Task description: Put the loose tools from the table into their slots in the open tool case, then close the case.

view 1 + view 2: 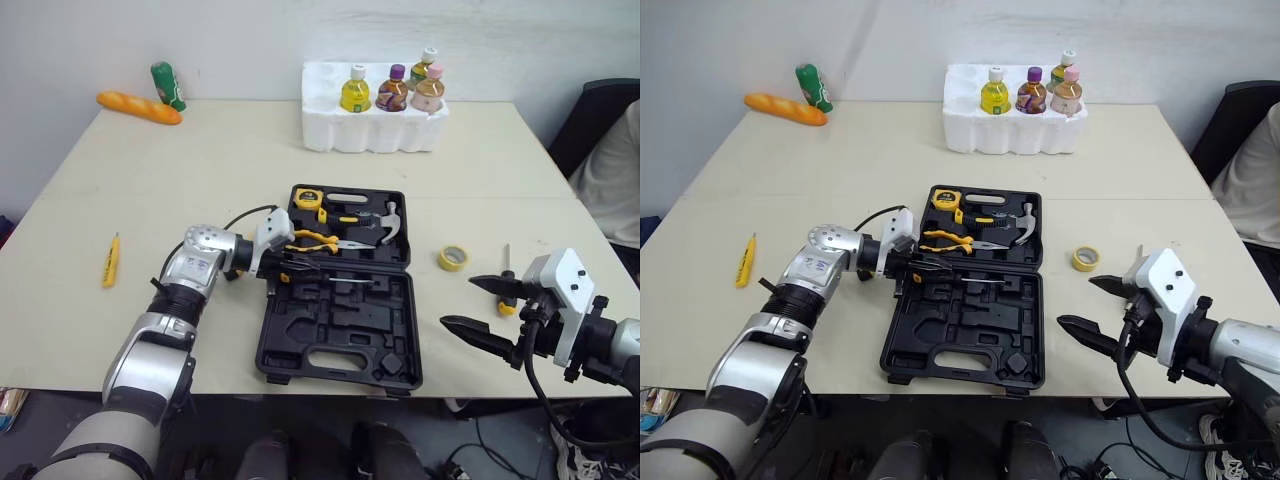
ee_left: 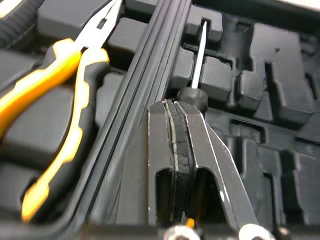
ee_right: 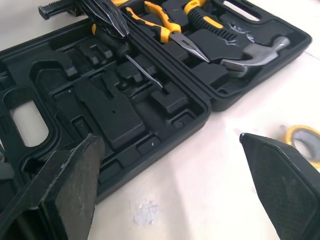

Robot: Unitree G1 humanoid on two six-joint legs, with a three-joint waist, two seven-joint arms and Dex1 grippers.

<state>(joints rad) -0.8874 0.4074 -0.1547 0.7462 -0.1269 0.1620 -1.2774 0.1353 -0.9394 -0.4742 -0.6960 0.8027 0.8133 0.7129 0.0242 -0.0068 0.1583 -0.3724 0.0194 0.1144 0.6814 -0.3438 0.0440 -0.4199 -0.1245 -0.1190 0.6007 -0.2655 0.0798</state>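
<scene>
Left wrist view, please. What is my left claw (image 2: pixel 175 102) doing?

– It is shut and empty, right on top of the screwdriver (image 2: pixel 199 55). The thin metal stick points straight out in front of the claw, along a slot in the tool case (image 1: pixel 340 350).

– And my right claw (image 1: pixel 457 302)?

– Wide open, holding nothing. The tape roll (image 1: pixel 452 258) lies on the desk (image 1: pixel 200 160) just beside its tips, so I think my right arm is nearer to it.
</scene>
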